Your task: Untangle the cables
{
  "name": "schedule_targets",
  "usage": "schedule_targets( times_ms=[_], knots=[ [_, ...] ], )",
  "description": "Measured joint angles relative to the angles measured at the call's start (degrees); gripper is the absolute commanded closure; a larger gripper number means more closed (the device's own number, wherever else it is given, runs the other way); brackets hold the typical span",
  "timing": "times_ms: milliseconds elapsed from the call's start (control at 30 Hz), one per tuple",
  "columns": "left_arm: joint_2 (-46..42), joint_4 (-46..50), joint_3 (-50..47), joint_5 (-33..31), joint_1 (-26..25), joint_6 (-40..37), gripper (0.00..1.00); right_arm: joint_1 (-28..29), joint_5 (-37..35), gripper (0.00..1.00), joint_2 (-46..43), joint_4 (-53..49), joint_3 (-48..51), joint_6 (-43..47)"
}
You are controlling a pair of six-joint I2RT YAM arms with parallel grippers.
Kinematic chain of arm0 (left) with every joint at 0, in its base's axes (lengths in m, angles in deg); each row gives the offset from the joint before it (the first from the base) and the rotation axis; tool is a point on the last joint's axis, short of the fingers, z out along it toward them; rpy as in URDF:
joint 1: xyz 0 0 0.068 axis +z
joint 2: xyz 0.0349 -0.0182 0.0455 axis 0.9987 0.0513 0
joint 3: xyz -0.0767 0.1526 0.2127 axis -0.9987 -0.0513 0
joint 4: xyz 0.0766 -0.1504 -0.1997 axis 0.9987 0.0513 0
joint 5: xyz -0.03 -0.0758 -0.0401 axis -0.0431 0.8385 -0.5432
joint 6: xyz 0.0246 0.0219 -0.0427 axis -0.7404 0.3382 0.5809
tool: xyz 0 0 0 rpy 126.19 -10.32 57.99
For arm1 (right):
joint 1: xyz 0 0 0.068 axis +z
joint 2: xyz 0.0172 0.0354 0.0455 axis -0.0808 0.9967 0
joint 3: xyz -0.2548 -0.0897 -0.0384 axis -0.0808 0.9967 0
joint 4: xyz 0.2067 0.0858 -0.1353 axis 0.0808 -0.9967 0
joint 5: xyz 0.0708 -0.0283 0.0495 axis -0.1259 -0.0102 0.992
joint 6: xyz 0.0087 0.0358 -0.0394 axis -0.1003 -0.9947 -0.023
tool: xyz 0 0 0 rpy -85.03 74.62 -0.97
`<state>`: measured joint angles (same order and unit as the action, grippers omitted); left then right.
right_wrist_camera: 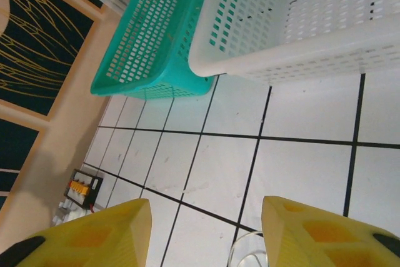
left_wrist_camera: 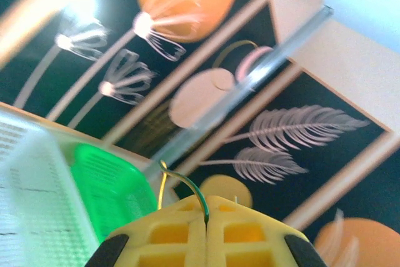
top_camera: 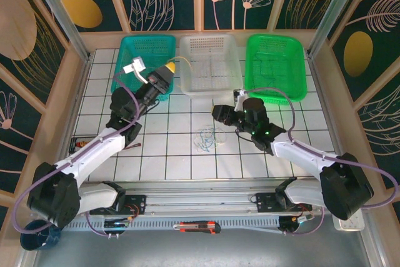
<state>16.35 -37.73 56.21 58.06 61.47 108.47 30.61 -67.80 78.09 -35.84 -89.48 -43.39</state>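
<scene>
The left gripper (left_wrist_camera: 206, 217), raised beside the teal basket (top_camera: 134, 51), has its jaws closed on a thin olive cable (left_wrist_camera: 187, 181). The right gripper (right_wrist_camera: 205, 217) hovers low, jaws wide apart, near the looped cables (top_camera: 206, 139) lying on the tiled desk (top_camera: 181, 161)
</scene>
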Motion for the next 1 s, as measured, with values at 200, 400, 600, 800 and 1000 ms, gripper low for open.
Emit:
schedule_targets(
  times_ms=[200,400,600,800,1000],
  knots=[
    [1.11,5.75,1.33,-2.12,7.78,-5.29,1.0,0.0,-1.86,0.48,-2.69,-3.17,0.02,0.37],
    [6.95,8.92,3.89,-3.48,14.29,-10.05,1.0,0.0,-4.46,0.45,-7.8,-6.03,0.92,0.39],
    [15.89,10.95,6.67,-3.3,18.32,-12.61,1.0,0.0,-6.49,0.4,-11.8,-10.03,2.78,0.66],
    [23.76,14.12,11.19,-1.64,19.82,-15.1,0.5,-0.33,-6.75,0.36,-12.68,-12.74,2.89,1.51],
    [24.46,15.89,13.86,0.85,19.8,-16.96,0.18,0.63,-5.25,0.36,-10.21,-13.99,2.89,2.86]
  ],
)
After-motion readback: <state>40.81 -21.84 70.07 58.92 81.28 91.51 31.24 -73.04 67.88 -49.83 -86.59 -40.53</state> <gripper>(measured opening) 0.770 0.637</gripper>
